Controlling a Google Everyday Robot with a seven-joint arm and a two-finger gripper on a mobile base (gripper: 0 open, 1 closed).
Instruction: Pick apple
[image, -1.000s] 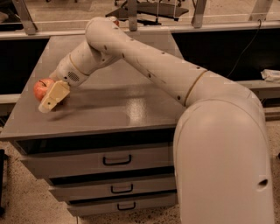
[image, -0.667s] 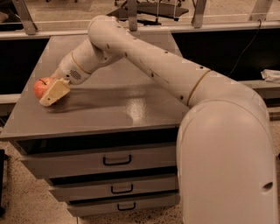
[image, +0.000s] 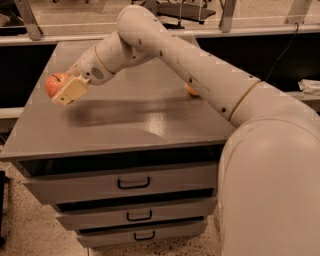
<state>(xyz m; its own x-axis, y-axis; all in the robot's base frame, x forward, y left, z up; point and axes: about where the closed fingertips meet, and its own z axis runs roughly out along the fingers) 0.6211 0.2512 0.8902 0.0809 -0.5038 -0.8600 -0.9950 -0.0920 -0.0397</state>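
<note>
The apple (image: 53, 83), red with a paler patch, is at the far left above the grey table top (image: 140, 120). My gripper (image: 64, 89) is shut on the apple, with one pale flat finger (image: 71, 90) across the apple's near side and the other hidden behind it. The apple appears lifted slightly off the table, and a dark shadow lies on the surface to its right. My arm reaches in from the lower right across the table.
An orange fruit (image: 191, 90) peeks out from behind my arm at the table's right. The table is a cabinet with three drawers (image: 134, 183) below its front edge. A railing and dark shelving run behind it, with a white object (image: 310, 85) at far right.
The gripper with the apple has risen and shifted slightly right from the table's left edge; the arm's elbow has moved with it.
</note>
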